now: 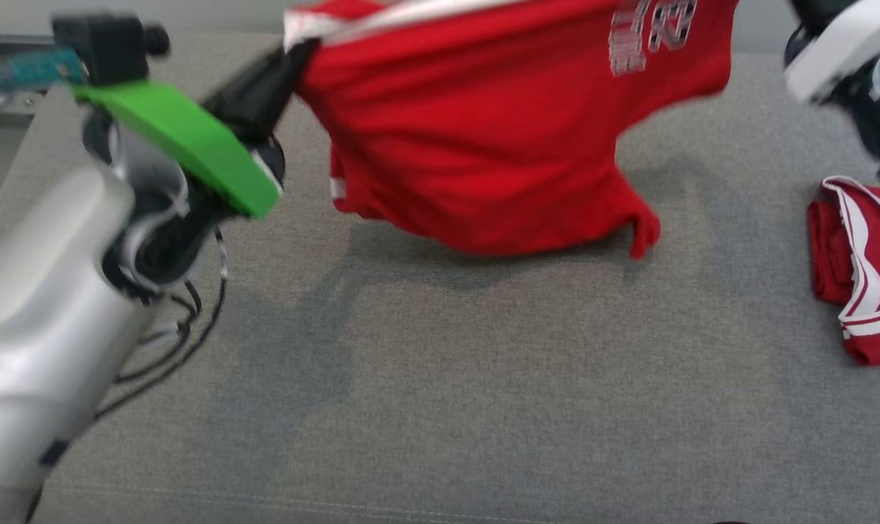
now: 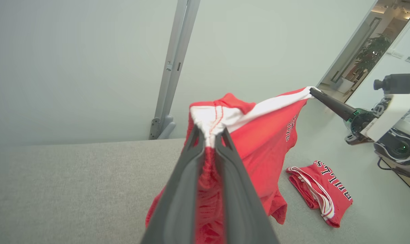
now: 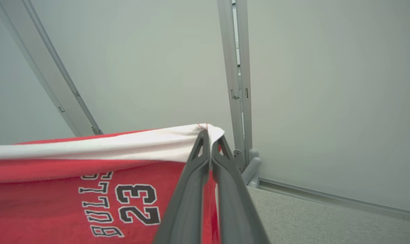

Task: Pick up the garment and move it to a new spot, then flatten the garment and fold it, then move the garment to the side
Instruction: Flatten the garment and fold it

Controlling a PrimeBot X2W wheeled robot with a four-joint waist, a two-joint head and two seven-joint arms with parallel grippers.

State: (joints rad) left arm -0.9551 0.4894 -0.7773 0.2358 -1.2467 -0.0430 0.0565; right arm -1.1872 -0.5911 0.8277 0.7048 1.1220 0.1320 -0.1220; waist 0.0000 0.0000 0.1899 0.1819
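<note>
Head view: the left arm [image 1: 46, 306] slants upward, its left gripper [image 1: 298, 51] holding the garment [image 1: 483, 145] hung above the grey table [image 1: 440, 378]. Left wrist view: its jaws pinch the white waistband [image 2: 211, 117]. Right wrist view: the right gripper [image 3: 208, 135] clamps the waistband's other end.

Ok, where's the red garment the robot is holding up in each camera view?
Head view: the red garment hangs across the top middle, the left gripper pinching its upper left corner.
Left wrist view: centre, stretched from that gripper's fingers right to the right gripper.
Right wrist view: lower left, white band on top, number 23.
Shared landmark: the grey table underneath.
</note>
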